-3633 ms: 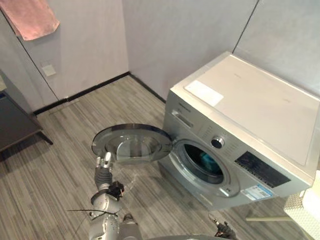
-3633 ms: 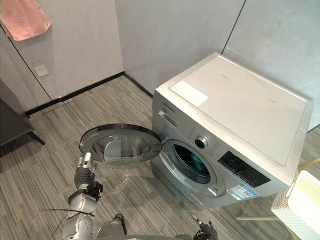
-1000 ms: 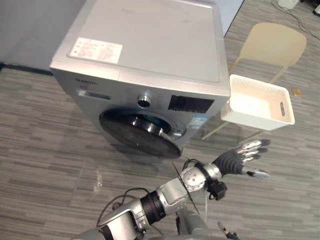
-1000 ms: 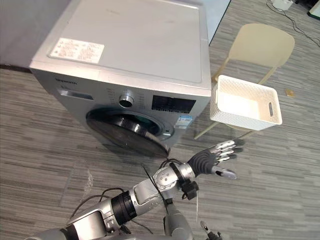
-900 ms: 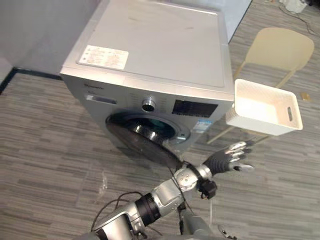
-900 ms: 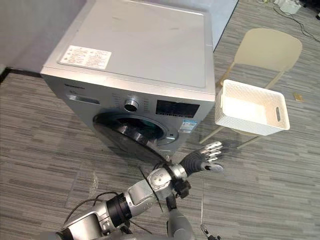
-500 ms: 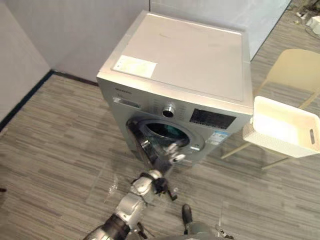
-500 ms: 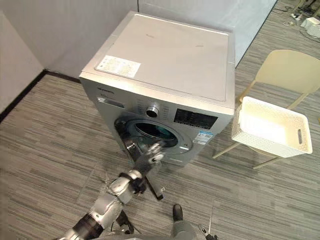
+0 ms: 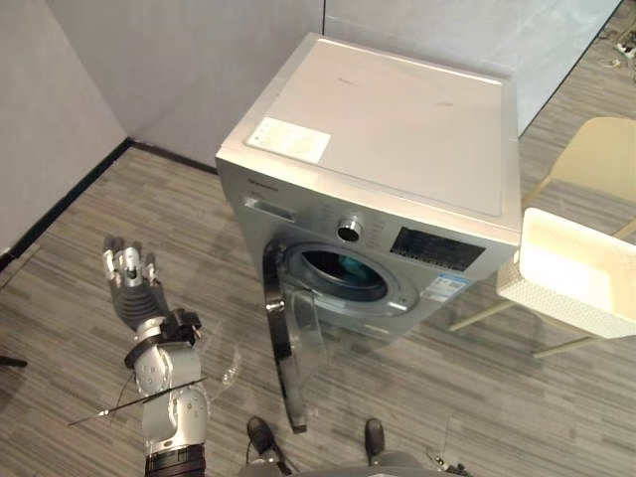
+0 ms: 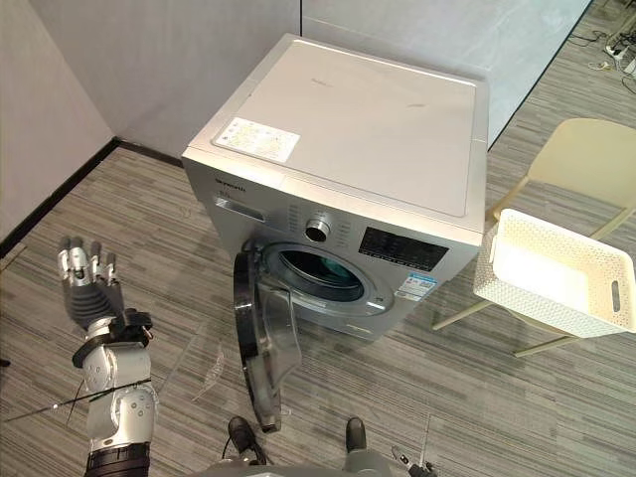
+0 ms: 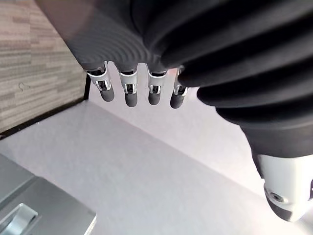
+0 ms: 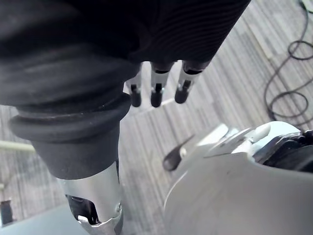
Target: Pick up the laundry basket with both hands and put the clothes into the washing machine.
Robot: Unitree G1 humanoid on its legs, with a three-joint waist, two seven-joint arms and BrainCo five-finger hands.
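The robot's left hand [image 9: 127,283] is raised at the far left, fingers straight and spread, holding nothing; its wrist view shows the same straight fingers [image 11: 127,93] against bare grey wall. Held up and clear like this, it leaves the floor in front of the machine free, and I judge it is simply out of the way of the door's swing.

To the right of that hand, well apart from it, stands the silver front-loading washing machine [image 9: 397,139] with a flat pale top. Its round glass-and-chrome door [image 9: 290,338] hangs wide open, edge-on to the camera, so the dark drum opening [image 9: 343,275] faces the robot unobstructed. Something dark teal shows inside the drum, but whether that is clothing cannot be told.

Farther right again, on the far side of the machine from the left hand, the white perforated plastic laundry basket [image 10: 556,273] with a cut-out handle sits on the seat of a cream plastic chair [image 10: 576,159]. It rests level and upright, its rim facing up at a height a standing robot could reach. Its inside looks pale and I can make out no clothes in it. That fits either a basket already emptied into the drum or one whose load lies too low to see.

The right hand [image 12: 156,93] appears in its own wrist view, hanging above the striped floor with fingers relaxed and nothing between them.
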